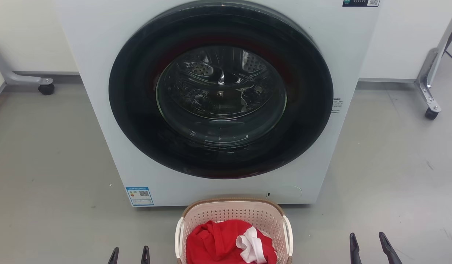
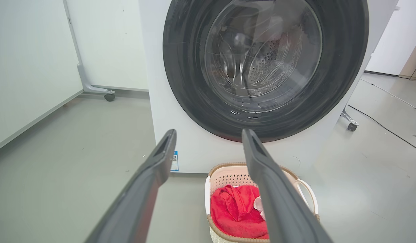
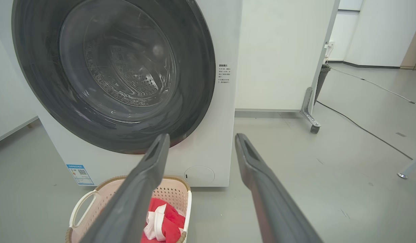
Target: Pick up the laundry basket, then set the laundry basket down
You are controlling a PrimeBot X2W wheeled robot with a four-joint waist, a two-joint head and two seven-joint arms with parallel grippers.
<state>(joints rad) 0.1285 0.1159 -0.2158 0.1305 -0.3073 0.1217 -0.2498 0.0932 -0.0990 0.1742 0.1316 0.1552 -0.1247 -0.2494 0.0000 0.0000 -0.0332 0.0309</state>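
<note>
The laundry basket (image 1: pixel 234 212) stands on the grey floor right in front of the washing machine, cream-pink with a brown rim and white side handles, holding a red and white cloth (image 1: pixel 226 244). My left gripper (image 1: pixel 129 252) is open at the lower left, apart from the basket's left handle. My right gripper (image 1: pixel 368 239) is open at the lower right, farther from the basket. In the left wrist view the basket (image 2: pixel 228 175) lies below my open left gripper (image 2: pixel 209 133). In the right wrist view the basket (image 3: pixel 174 190) sits low left of my open right gripper (image 3: pixel 202 138).
A white front-loading washing machine (image 1: pixel 101 73) with a shut dark round door (image 1: pixel 220 91) rises behind the basket. Wheeled panel feet stand at the far left (image 1: pixel 46 88) and far right (image 1: pixel 430 112). A cable (image 3: pixel 363 130) runs across the floor to the right.
</note>
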